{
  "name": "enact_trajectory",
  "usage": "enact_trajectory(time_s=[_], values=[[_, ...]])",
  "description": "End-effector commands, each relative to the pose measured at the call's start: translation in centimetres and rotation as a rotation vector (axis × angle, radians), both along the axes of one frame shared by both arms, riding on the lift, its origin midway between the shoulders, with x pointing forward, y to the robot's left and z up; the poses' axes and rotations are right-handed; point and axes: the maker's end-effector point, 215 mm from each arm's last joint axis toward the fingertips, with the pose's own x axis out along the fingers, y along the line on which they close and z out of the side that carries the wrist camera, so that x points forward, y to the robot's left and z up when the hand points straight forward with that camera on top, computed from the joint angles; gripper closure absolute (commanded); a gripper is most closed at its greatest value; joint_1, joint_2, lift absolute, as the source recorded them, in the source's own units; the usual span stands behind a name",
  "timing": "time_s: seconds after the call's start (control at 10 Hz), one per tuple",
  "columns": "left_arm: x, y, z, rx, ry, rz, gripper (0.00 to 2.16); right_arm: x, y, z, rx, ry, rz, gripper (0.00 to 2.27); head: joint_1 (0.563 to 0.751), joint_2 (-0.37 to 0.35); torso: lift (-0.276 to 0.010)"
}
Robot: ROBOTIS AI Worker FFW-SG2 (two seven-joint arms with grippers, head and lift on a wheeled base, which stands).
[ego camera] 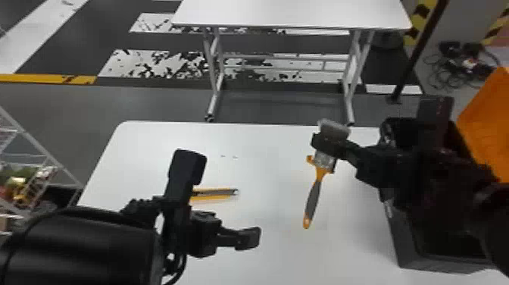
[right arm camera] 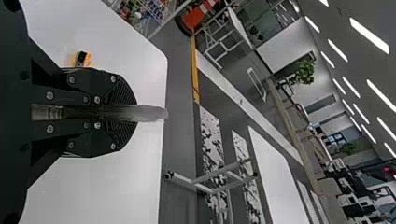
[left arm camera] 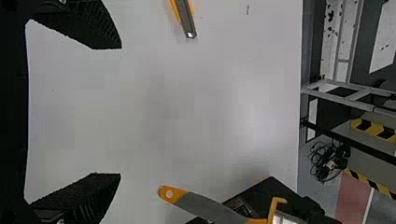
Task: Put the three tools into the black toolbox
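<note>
"Over the white table [ego camera: 280,250], how far along is the job?"

"Partway at best, I'd judge; the brush [ego camera: 313,201] is picked up but outside the black toolbox [ego camera: 402,235]; the cutter [ego camera: 214,194] lies on the table, over by the left gripper [left arm camera: 114,111]."

"So 2 of the 3 tools are left to put in?"

"At least 2; whether the 3rd is in the box I can't tell, as the inside is dark and the right arm [ego camera: 428,170] covers part of it."

"And the hands?"

"The right gripper [right arm camera: 135,113] is closed on the brush, its 2 fingers pinching around the metal band and bristle end; the bristles poke out past the fingertips; the handle slants away below, near the box's left side."

"The left?"

"Wide open; its 2 fingers stand well apart with nothing between them, and it isn't touching the cutter."

"What would come next?"

"Likely the brush over the box's rim and down inside; that long handle could catch on the edge, so I'd lift it clear first; then the cutter."
</note>
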Motion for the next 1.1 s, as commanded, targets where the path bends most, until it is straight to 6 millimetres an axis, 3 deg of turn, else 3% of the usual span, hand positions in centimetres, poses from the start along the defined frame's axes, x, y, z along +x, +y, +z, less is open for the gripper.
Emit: enact_trajectory(time_s=[0.0, 0.3, 0.5, 0.7, 1.0], values=[[-0.5, 0.7, -0.1, -0.004, 0.01, 0.016, 0.02, 0.6, -3.6, 1.9, 0.009, -0.031, -0.051, 2.25, 0.695, 0.007, -0.051], [-1.1, 1.5, 0.0, -0.011, 0.012, 0.034, 0.02, 0.2, -10.5, 6.8, 0.027, -0.101, -0.137, 2.25, 0.695, -0.073, -0.051], [-1.3, 1.5, 0.0, -0.01, 0.012, 0.035, 0.02, -0.3, -15.1, 8.3, 0.014, -0.127, -0.204, 2.25, 0.695, -0.142, -0.051], [-2.0, 1.7, -0.3, -0.009, 0.022, 0.04, 0.02, -0.7, -18.4, 10.8, -0.014, -0.181, -0.254, 2.25, 0.695, -0.194, -0.051], [-2.4, 2.2, -0.1, -0.008, 0.02, 0.05, 0.02, -0.8, -22.1, 12.0, -0.053, -0.211, -0.306, 2.25, 0.695, -0.263, -0.051]])
